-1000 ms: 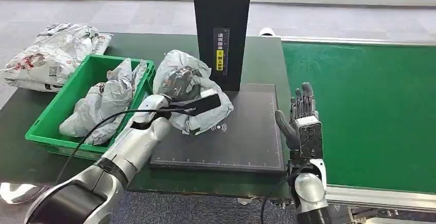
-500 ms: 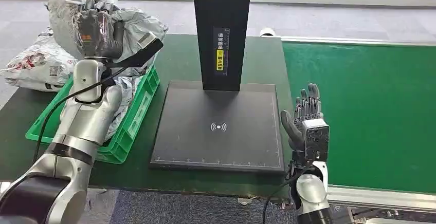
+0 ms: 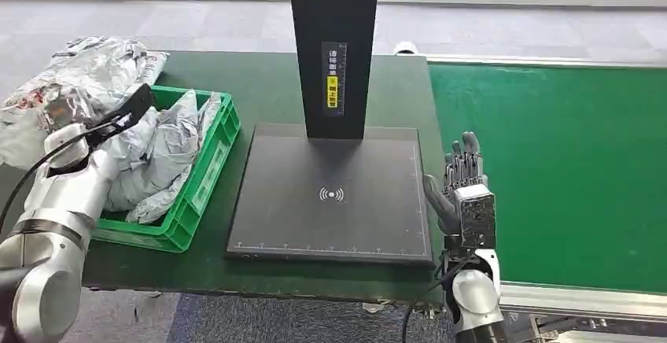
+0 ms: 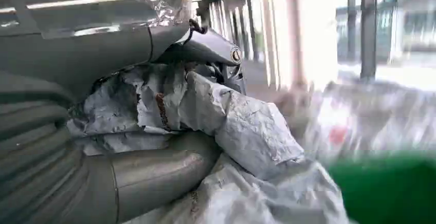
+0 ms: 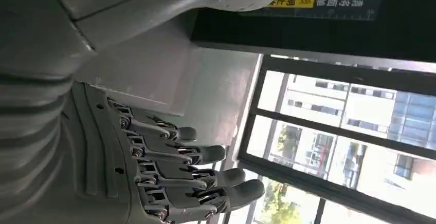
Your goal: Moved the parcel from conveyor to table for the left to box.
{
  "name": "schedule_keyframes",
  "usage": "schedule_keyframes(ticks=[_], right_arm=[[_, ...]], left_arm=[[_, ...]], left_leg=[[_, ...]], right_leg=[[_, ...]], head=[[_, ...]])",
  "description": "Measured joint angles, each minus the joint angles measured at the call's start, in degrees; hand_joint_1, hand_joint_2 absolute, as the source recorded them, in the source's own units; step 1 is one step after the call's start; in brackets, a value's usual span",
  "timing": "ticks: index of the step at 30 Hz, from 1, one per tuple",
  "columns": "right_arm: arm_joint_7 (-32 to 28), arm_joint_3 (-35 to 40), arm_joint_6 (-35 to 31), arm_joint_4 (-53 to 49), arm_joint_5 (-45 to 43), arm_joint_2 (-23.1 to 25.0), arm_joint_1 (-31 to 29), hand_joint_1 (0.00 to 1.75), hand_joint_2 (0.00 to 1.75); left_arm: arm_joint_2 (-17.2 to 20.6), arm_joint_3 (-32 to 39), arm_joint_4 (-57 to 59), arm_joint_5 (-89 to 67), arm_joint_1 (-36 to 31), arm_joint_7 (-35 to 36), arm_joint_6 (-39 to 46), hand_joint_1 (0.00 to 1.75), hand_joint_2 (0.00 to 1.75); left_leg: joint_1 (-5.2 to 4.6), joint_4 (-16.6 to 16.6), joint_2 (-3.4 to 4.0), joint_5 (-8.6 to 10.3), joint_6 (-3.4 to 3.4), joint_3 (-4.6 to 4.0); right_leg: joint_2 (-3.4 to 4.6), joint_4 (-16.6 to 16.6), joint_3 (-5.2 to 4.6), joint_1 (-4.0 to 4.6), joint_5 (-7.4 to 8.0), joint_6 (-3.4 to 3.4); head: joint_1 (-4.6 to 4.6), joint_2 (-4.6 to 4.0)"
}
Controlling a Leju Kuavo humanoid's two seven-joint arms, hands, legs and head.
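Parcel [image 4: 205, 116] gripped in left robot hand [image 3: 59, 123] above green bin [image 3: 206, 178].

A second ago the left hand [image 3: 59, 123] gripped the grey parcel [image 4: 205, 116] on the black scanner pad [image 3: 330, 193]; half a second ago it held the parcel high, above the far left corner of the green crate [image 3: 200, 193]. Now the hand is lower, at the crate's left side, and the left wrist view shows the crumpled parcel still clamped in it, just above the bagged parcels in the crate. The scanner pad now lies bare. The camera has also shifted slightly.
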Motion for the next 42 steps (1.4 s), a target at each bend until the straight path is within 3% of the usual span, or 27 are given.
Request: schedule_keyframes(ticks=[1,2,6,21,31,36,39,42], right_arm=[[0.2,0.0,0.5,0.2,0.1,0.0,-0.2,0.0,1.75],[0.2,0.0,0.8,0.3,0.2,0.0,-0.5,0.0,1.75],[0.2,0.0,1.3,0.6,0.4,-0.2,-0.7,0.0,1.75],[0.3,0.0,1.4,0.6,0.2,-0.8,-0.7,0.0,1.75],[1.5,0.0,0.2,-3.1,0.6,-0.9,3.3,0.0,1.75],[1.7,0.0,-0.8,-6.2,1.0,-0.9,6.0,0.0,1.75],[0.7,0.0,-1.6,-6.7,0.1,-0.9,6.4,0.0,1.75],[0.0,0.0,-2.5,-7.0,-0.7,-0.9,6.4,0.0,1.75]], left_arm=[[0.0,0.8,1.1,0.1,0.0,0.2,-4.4,0.3,1.75],[0.0,1.5,2.2,0.8,0.0,-0.4,-8.9,0.0,1.75],[-0.6,5.7,4.5,6.5,0.0,-7.2,-17.1,0.0,1.75],[-2.0,11.0,6.9,8.4,-0.8,-9.6,-17.4,0.0,1.75],[-5.6,15.8,5.4,21.2,-2.3,-24.9,0.6,0.0,1.75],[-8.0,18.1,1.8,34.3,-3.1,-40.9,17.9,0.0,1.75],[-9.5,18.9,-2.1,46.2,-2.6,-52.6,23.1,0.0,1.75],[-10.8,18.9,-5.3,53.2,-1.7,-56.6,26.2,0.0,1.75]], left_leg=[[0.0,0.0,-0.04,0.0,0.0,-0.02],[0.0,0.0,-0.05,0.0,0.0,-0.03],[-0.06,0.0,-0.06,0.0,0.01,-0.02],[-0.07,0.0,-0.12,0.01,0.0,0.0],[-0.07,0.1,-0.27,0.02,0.02,-0.1],[-0.08,0.1,-0.05,-0.02,0.02,-0.09],[-0.07,0.1,-0.13,-0.01,0.02,-0.12],[-0.07,0.1,-0.12,-0.01,0.01,-0.11]], right_leg=[[-0.03,0.0,0.0,0.0,0.0,0.0],[-0.04,0.0,0.0,0.0,0.0,0.0],[-0.05,0.0,0.01,-0.05,0.01,0.01],[-0.11,0.0,0.02,-0.05,0.01,0.01],[-0.26,0.0,0.02,-0.05,0.01,0.01],[-0.06,0.0,-0.07,-0.06,0.05,0.06],[-0.13,0.0,-0.06,-0.02,0.04,0.06],[-0.13,0.0,-0.05,-0.02,0.04,0.05]], head=[[0.0,0.0],[0.0,0.0],[0.0,0.0],[0.0,0.0],[0.0,0.0],[0.0,0.0],[0.0,0.0],[0.0,0.0]])
